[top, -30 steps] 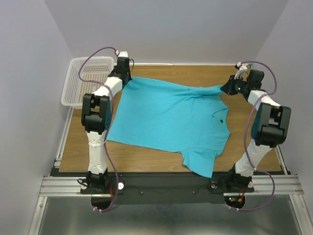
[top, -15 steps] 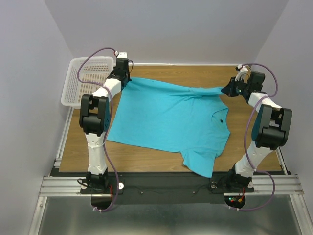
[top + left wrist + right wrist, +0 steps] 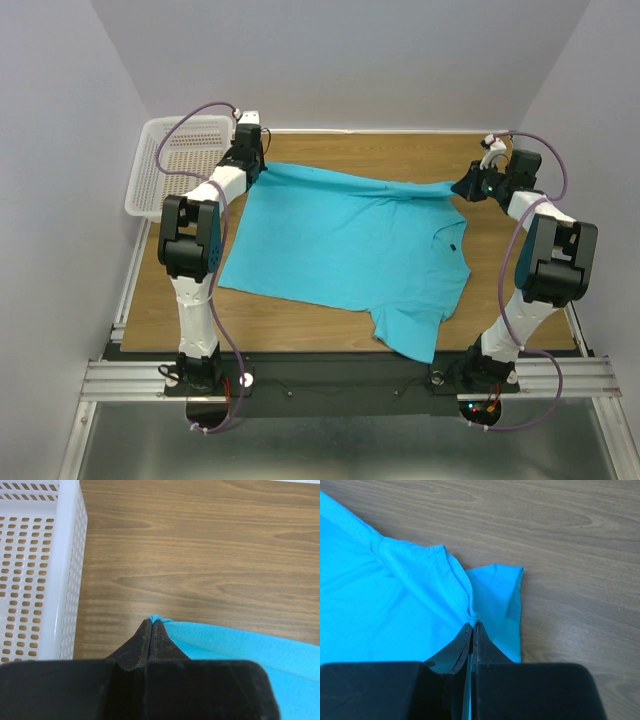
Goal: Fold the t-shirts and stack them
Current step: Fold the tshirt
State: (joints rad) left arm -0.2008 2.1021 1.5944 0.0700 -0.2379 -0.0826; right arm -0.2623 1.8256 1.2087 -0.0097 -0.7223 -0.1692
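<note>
Stretching forward, left gripper (image 3: 151,622) and right gripper (image 3: 471,624) (both pinched tight) each clamp the t-shirt (image 3: 340,235).

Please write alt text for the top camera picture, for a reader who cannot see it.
A turquoise t-shirt lies spread on a wooden table, with its far edge held between two robot arms. The left gripper holds one end and the right gripper the other. A white basket sits at the table's far left corner.

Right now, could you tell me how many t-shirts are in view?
1. The t-shirt lies spread across the table, far edge pinched by the left tool and right tool; another could hide beneath.
</note>
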